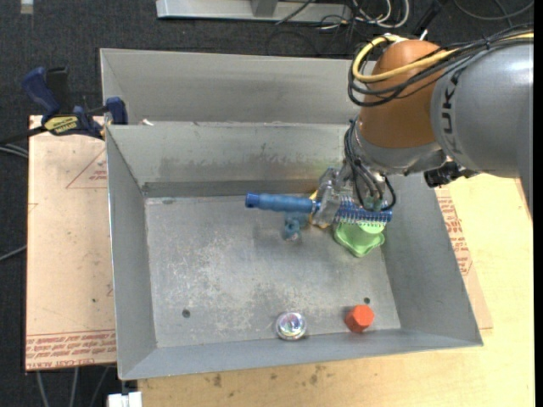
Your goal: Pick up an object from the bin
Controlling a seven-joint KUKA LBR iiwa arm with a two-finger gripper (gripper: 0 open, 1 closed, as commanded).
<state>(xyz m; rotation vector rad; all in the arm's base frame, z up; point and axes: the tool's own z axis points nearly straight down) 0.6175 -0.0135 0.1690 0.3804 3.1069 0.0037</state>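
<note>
Brush (pixel 358 237) in green lies just beside end effector (pixel 327 203).

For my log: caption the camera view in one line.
Hand over green object beside blue-handled tool; silver ball, orange piece by near wall.

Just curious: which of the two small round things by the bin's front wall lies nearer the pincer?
The orange-red one; the shiny silver one lies further left, away from the pincer.

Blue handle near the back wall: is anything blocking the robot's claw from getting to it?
Nothing visible does. The gripper hangs right at the right end of the blue handle. The green blue-bristled thing lies just to the gripper's right, not between them.
</note>
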